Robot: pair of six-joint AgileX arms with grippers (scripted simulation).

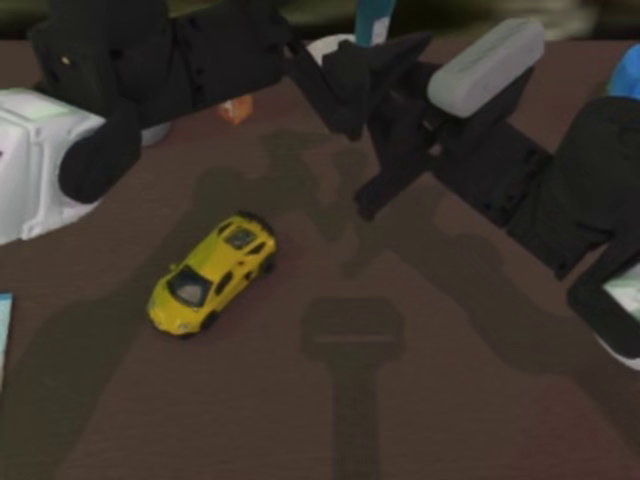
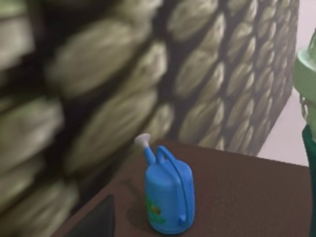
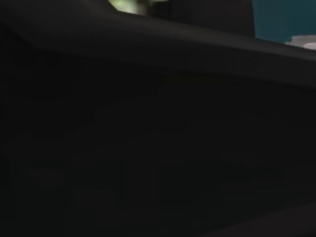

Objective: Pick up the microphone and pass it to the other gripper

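While both hands meet high at the far edge, the microphone (image 1: 373, 22) stands upright between them, just above our right hand (image 1: 375, 95) and beside our left hand (image 1: 318, 62). We can't tell either grip; right wrist view is dark.

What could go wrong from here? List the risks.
1. The left gripper and right gripper crowd together by the microphone at the table's far edge; they may collide.
2. The right wrist view is dark, so the hold is unconfirmed; a dropped microphone might fall off the table.
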